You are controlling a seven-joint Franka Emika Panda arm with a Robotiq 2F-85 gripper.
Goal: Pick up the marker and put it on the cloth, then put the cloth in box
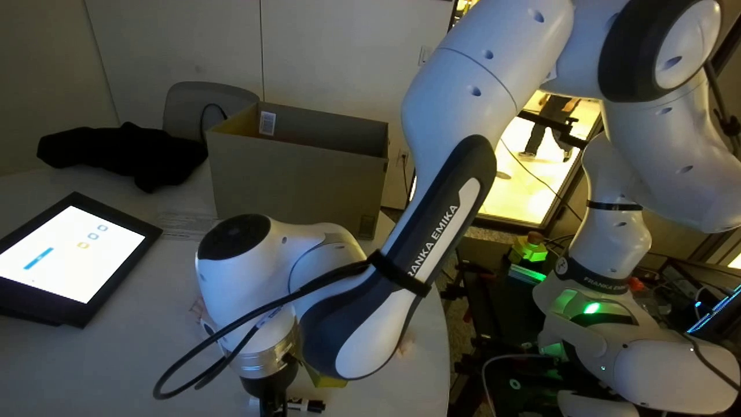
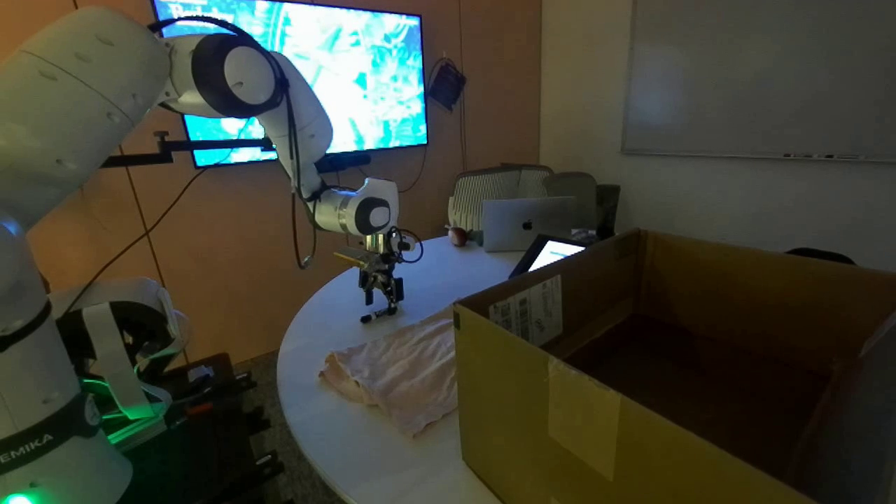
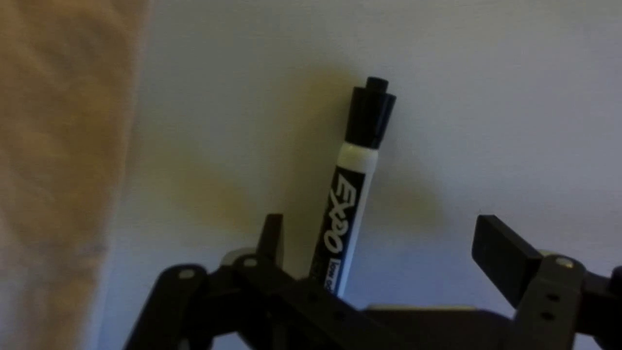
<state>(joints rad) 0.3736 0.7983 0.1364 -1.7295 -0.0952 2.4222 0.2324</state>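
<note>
The marker (image 3: 357, 158), white with a black cap and a dark EXPO label, lies flat on the white table. In the wrist view its lower end is hidden behind the finger linkage. My gripper (image 3: 379, 234) is open above it, with the marker within the gap, closer to the left finger (image 3: 270, 238). An exterior view has the gripper (image 2: 383, 292) pointing down just over the marker (image 2: 376, 316). The rumpled pinkish cloth (image 2: 406, 371) lies beside the marker, between it and the cardboard box (image 2: 525, 420). The box stands open at the top.
A tablet with a lit screen (image 1: 75, 249) lies on the table, and a black fabric bundle (image 1: 116, 152) sits near the box. Further back are a laptop (image 2: 525, 225) and a small round object (image 2: 458, 236). The rounded table edge (image 2: 283, 371) runs past the cloth.
</note>
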